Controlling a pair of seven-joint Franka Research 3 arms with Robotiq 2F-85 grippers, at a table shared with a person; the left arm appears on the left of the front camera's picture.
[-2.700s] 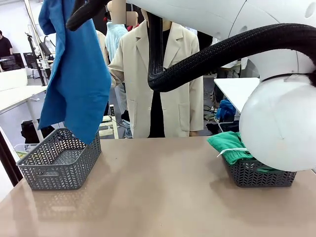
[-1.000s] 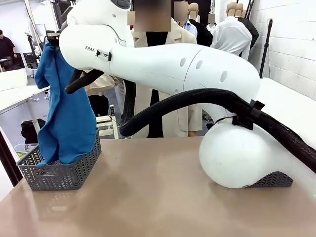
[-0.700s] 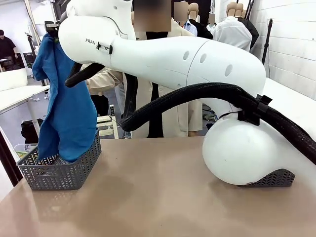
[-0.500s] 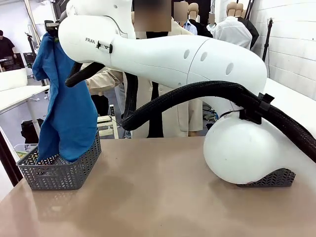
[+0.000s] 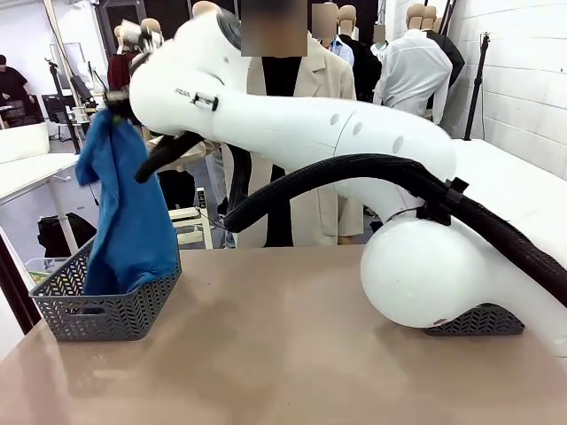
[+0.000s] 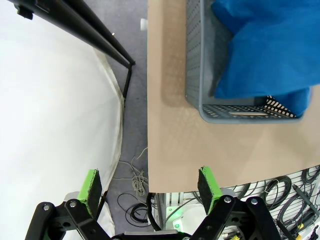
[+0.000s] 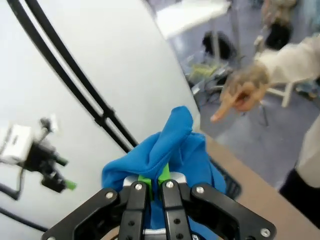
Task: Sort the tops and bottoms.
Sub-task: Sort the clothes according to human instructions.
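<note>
Blue top [image 5: 133,221] pinched in closed right fingers [image 7: 159,176], left fingers [image 6: 207,182] wide open

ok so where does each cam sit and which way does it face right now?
Front: fixed between the arms, faces across the table at the person; right arm reaches across, holding the blue top over the left grey basket.
Left wrist: above the table's edge, looks down past the open left end effector at the basket.
Right wrist: looks along the shut right end effector pinching the top; the person's hand is beyond.
Shared: the blue top is in all three.
</note>
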